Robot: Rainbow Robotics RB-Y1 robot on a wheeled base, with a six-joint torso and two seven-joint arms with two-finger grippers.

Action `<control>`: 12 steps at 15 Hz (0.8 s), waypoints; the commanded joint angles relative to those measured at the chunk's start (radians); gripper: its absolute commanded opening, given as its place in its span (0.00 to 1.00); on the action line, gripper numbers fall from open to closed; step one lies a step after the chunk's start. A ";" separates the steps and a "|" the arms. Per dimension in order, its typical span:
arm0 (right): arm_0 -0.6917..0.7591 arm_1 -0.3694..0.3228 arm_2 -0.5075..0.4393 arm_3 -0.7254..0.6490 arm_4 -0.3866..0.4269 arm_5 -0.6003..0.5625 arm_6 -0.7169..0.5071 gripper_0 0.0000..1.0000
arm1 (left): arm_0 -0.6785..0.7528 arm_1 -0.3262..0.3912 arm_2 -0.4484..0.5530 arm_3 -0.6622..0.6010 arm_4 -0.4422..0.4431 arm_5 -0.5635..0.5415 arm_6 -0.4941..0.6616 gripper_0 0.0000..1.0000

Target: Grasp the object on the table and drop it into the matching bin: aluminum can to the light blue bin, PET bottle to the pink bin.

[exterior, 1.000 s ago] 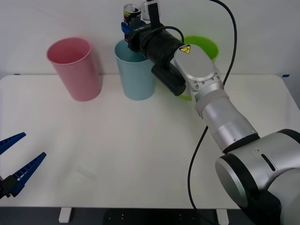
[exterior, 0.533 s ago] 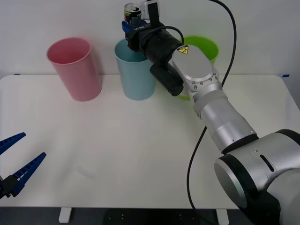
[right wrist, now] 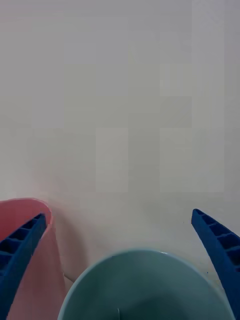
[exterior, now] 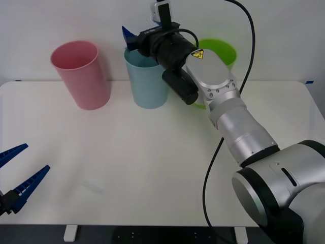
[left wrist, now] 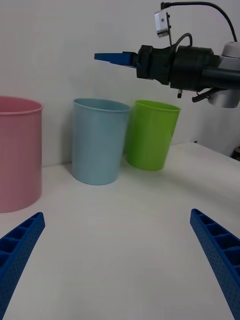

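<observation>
Our right gripper [exterior: 133,39] hangs just above the round rim of the tall light blue plastic bin [exterior: 147,81], its blue ribbed fingers [right wrist: 20,255] now spread wide apart with nothing between them. Half a second ago those fingers were clamped on the small dark aluminum drink can with the silver top; now the can is gone from the grip, so we judge it has dropped into the bin directly below, though its inside is too dim to confirm. The tall pink plastic bin [exterior: 81,73] stands beside it, to the gripper's left. Our left gripper [exterior: 20,178] waits spread open, well above the white table [exterior: 152,162]. The drop looks complete.
</observation>
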 commanded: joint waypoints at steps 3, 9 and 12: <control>0.002 -0.026 0.011 -0.002 -0.064 -0.074 0.005 1.00 | 0.000 0.000 0.000 0.000 0.000 0.000 0.000 1.00; 0.143 -0.112 0.116 -0.192 -0.135 -0.076 0.005 1.00 | 0.000 0.000 0.000 0.000 0.000 0.000 0.000 1.00; 0.240 -0.194 0.182 -0.333 -0.182 -0.078 -0.003 1.00 | 0.000 0.000 0.000 0.000 0.000 0.000 0.000 1.00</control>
